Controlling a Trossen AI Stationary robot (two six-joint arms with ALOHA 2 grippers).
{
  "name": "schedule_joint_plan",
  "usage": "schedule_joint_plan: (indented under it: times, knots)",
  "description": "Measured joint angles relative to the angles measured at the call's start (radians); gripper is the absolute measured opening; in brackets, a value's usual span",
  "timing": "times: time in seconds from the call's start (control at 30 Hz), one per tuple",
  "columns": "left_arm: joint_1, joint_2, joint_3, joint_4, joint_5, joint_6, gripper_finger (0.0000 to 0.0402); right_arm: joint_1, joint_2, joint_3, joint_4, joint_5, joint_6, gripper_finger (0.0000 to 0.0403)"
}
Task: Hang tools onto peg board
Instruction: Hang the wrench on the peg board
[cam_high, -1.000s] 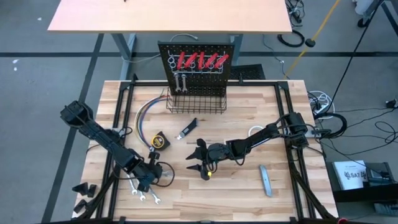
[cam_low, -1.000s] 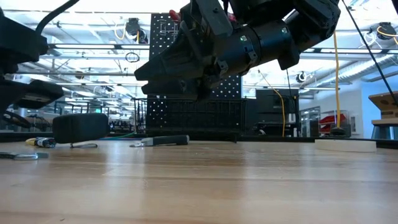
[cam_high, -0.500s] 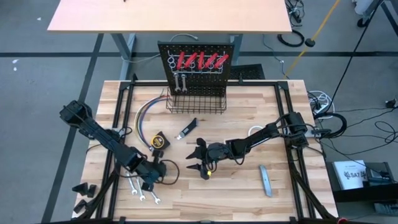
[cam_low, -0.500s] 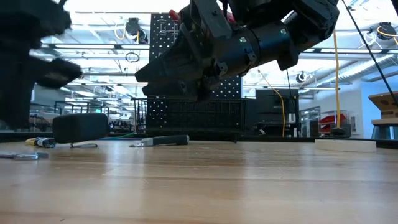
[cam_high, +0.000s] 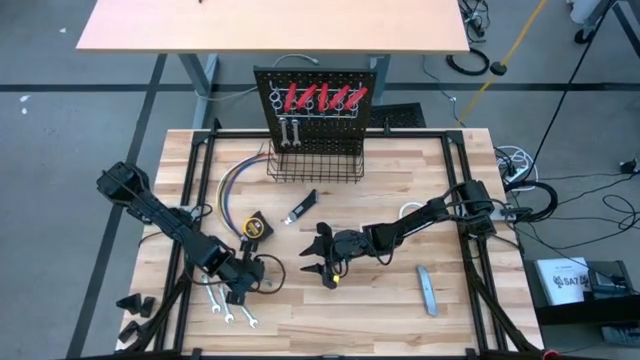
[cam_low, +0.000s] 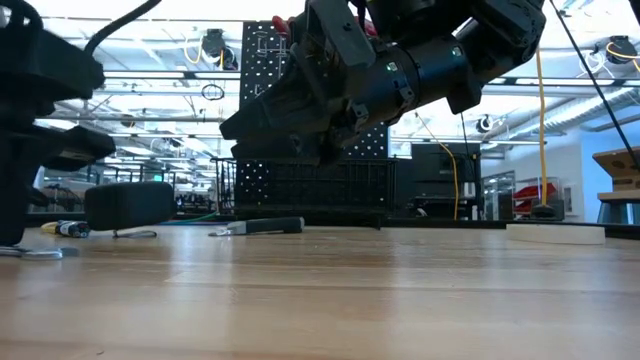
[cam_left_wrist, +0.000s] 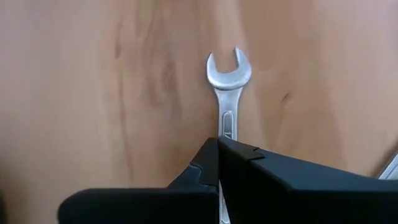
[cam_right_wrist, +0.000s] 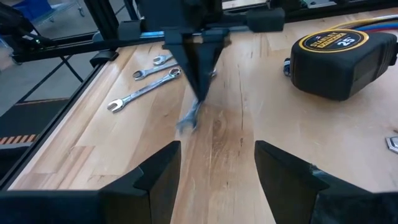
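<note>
My left gripper (cam_high: 246, 283) is near the table's near-left corner and is shut on a silver open-end wrench (cam_left_wrist: 228, 93). The right wrist view shows this gripper (cam_right_wrist: 198, 62) pointing down with the wrench (cam_right_wrist: 189, 118) blurred below it. Several more silver wrenches (cam_right_wrist: 144, 88) lie flat on the table beside it. My right gripper (cam_high: 322, 262) waits open at the table's middle, touching nothing. The peg board (cam_high: 320, 105) stands at the far edge with red-handled tools (cam_high: 322, 98) and two wrenches hanging on it. The yellow tape measure (cam_high: 257, 226), black-handled knife (cam_high: 301, 207) and grey bar (cam_high: 427, 290) lie on the table. My left gripper pinches the wrench's shaft (cam_left_wrist: 227, 127) between its two shut fingers, coming from above and pointing down. The wrench's open end (cam_left_wrist: 229, 65) sticks out past the fingertips. The wrench hangs tilted below the fingers; whether its lower end touches the table I cannot tell.
A black wire basket (cam_high: 314, 162) sits at the peg board's base. A bundle of coloured wires (cam_high: 232, 190) curves across the table's far left. A black frame rail (cam_high: 195, 190) runs along the table's sides.
My left gripper has risen a little, staying shut on the wrench. The right arm has kept still.
</note>
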Motion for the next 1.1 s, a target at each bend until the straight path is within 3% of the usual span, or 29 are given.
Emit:
schedule_joint_plan:
  times: [0.27, 0.33, 0.53, 0.73, 0.9, 1.1]
  knots:
    - [0.088, 0.086, -0.002, 0.354, -0.036, 0.139, 0.0001, -0.001, 0.0, 0.0, 0.0, 0.002, -0.002, 0.0196]
    - [0.106, 0.09, 0.012, 0.376, -0.032, 0.195, 0.0001, -0.001, 0.0, 0.0, 0.0, 0.002, 0.0, 0.0196]
    - [0.107, -0.02, 0.086, 0.144, 0.064, 0.209, 0.0001, -0.001, 0.0, 0.0, -0.009, 0.001, 0.0, 0.0196]
    - [0.063, -0.071, 0.093, -0.101, 0.172, -0.121, 0.0001, -0.001, 0.0, 0.0, -0.018, 0.001, 0.0, 0.0196]
    - [0.014, -0.06, 0.088, -0.291, 0.185, -0.274, 0.0001, 0.0, 0.0, 0.0, -0.016, 0.001, 0.0, 0.0196]
    - [0.003, -0.06, 0.07, -0.326, 0.157, -0.282, 0.0001, 0.0, 0.0, 0.0, -0.015, 0.001, 0.001, 0.0196]
